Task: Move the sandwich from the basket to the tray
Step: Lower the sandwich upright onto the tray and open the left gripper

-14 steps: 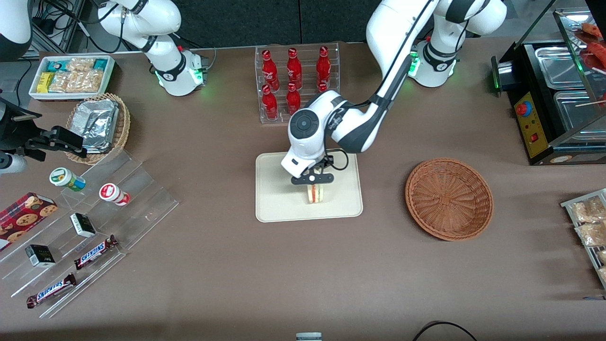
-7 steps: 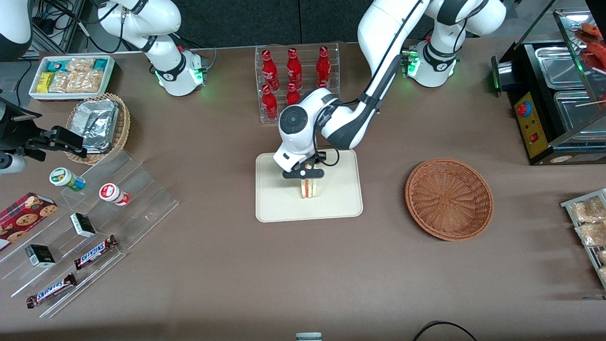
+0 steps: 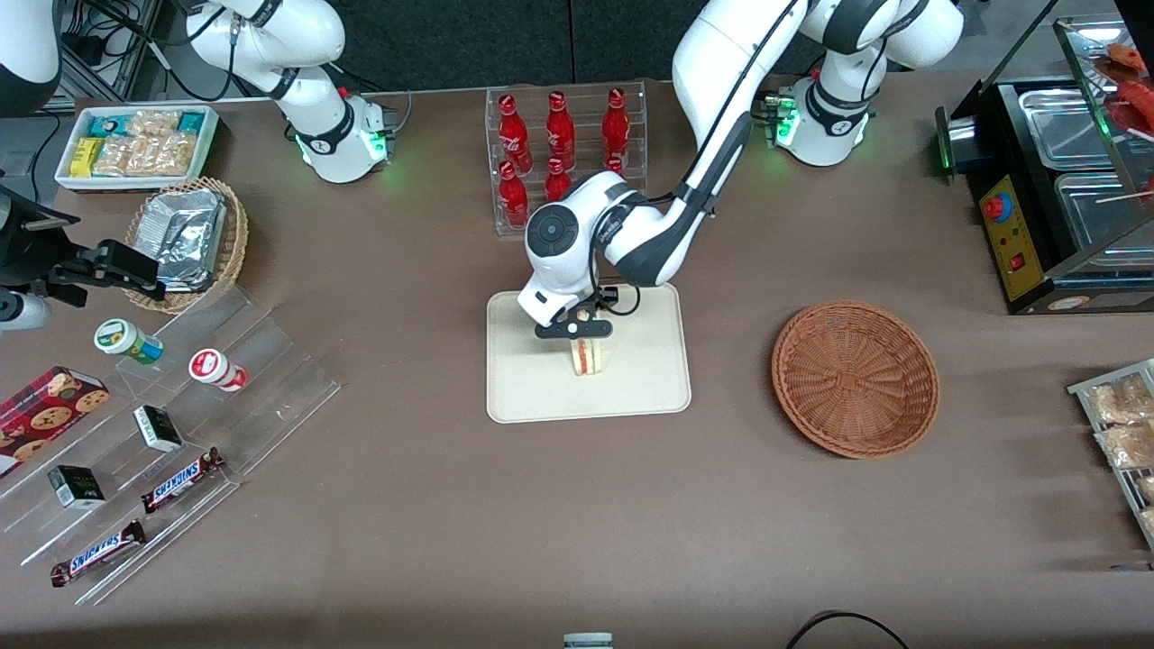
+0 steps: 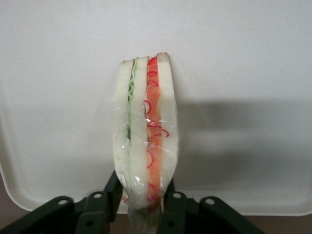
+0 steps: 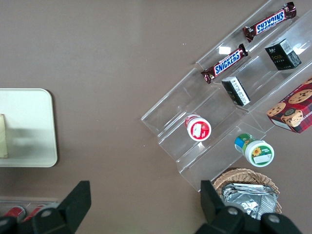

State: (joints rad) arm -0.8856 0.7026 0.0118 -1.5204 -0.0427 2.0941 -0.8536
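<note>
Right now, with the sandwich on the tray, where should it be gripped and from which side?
Across its two flat bread faces, from above. The sandwich stands on edge on the tray, a narrow wedge, so opposing fingers fit either side. The end effector appears to hold it that way already, clamped on the bread faces.

White bread with pale green and red-orange filling stripes is being shown on the sandwich (image 4: 146,136). Cream-white is being seen on the tray (image 3: 649,379), reddish-brown weave on the basket (image 3: 855,379), black on the end effector (image 3: 573,328), brown on the counter (image 3: 577,523).
</note>
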